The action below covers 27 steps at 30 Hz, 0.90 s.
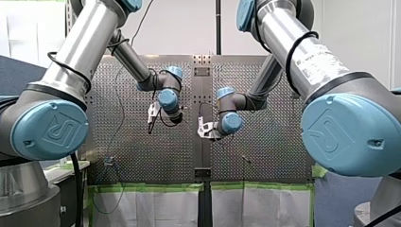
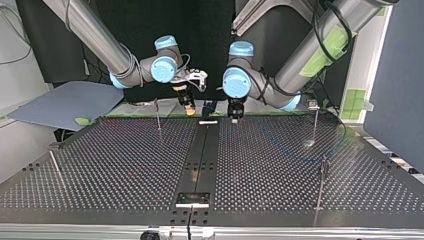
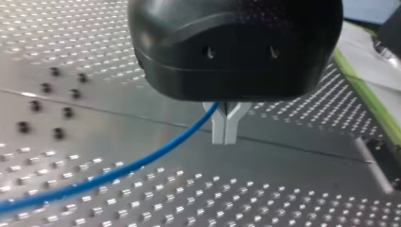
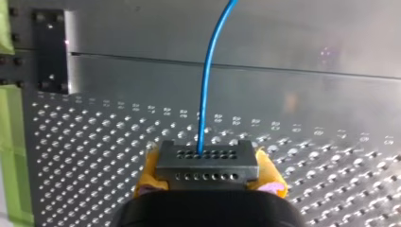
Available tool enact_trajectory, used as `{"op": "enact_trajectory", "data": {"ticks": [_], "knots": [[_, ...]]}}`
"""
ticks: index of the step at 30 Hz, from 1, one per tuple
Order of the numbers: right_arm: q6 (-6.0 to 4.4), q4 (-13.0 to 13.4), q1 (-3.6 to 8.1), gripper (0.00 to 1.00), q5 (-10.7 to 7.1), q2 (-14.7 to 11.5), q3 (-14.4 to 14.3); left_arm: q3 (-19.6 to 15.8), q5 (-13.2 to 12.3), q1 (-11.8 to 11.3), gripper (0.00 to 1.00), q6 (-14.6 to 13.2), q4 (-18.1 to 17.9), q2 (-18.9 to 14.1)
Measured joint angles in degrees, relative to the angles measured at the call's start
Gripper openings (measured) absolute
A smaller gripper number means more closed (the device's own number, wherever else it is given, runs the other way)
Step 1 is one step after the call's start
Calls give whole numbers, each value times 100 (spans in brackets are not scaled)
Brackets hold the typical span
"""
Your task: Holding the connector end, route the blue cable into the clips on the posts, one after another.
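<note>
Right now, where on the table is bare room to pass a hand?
Top view: the perforated field at the view's left, between the upright post and the leaning post, is bare. Crowded: the far middle, where my right claw holds the connector and my left claw the blue cable; two posts at the right.

In the left wrist view the blue cable (image 3: 118, 172) vanishes behind the black housing (image 3: 236, 47) above the fingers (image 3: 218, 130) of my left gripper (image 3: 225, 141), and its far end runs off the edge. In the right wrist view it leaves past the connector (image 4: 206, 163), out of sight. From the front view, the posts (image 1: 246, 160) are too small for me to read their tops.
</note>
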<state>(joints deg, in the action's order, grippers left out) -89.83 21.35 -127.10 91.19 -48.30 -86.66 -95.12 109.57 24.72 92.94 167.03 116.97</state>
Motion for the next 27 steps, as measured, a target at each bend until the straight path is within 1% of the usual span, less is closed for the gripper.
{"op": "enact_trajectory", "data": {"ticks": [5,12,17,22,27], "knots": [[-36,240,34,0,0,0,-241,-26,7,88,0,36,-186,144],[-71,593,97,0,4,4,-571,-32,15,161,0,53,-259,219],[-89,807,144,0,5,8,-729,-32,20,261,0,45,-343,424],[-99,1006,200,0,-1,11,-916,-33,19,427,0,181,-563,666],[-165,1289,256,0,-18,15,-1113,-33,23,524,0,230,-810,830]]}}
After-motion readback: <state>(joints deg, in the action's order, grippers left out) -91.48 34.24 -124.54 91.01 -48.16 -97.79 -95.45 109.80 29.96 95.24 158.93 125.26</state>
